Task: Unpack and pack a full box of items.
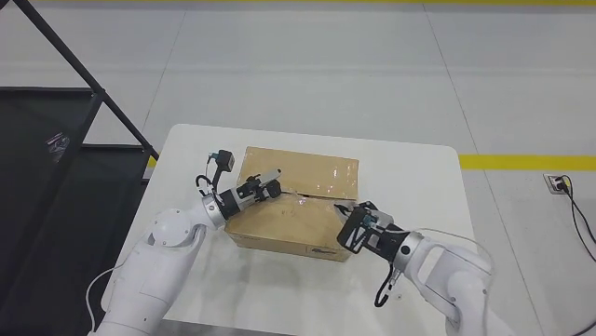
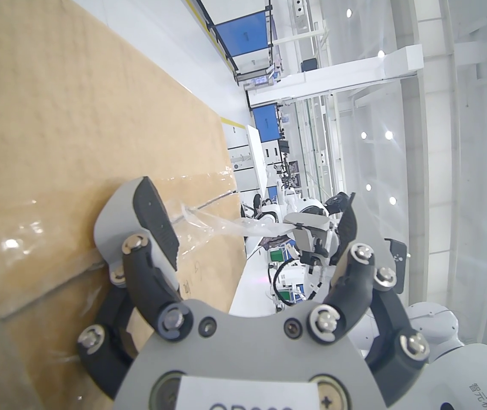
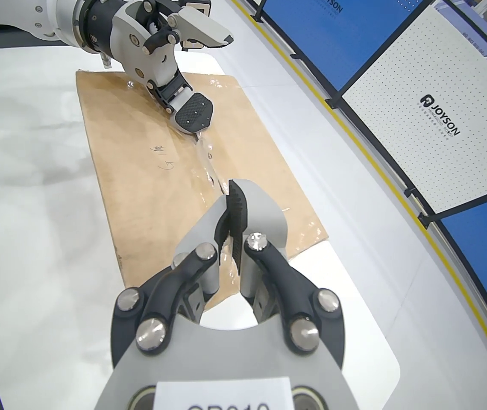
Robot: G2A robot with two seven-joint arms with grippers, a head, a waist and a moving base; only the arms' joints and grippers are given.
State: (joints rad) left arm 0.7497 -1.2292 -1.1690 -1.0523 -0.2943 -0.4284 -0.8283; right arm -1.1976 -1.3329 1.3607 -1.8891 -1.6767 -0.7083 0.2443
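A shut cardboard box lies on the white table, its top seam covered with clear tape. My left gripper is open at the box's left end. One of its pads rests on the box top by the seam, and the other finger is raised. My right gripper sits at the box's right end, shut on a peeled strip of the tape. The loose strip stretches along the seam between the two grippers.
A black metal frame stands off the table's left side. Blue and white panels with a yellow floor line run behind the far edge. Bare table shows in front of the box and to its right.
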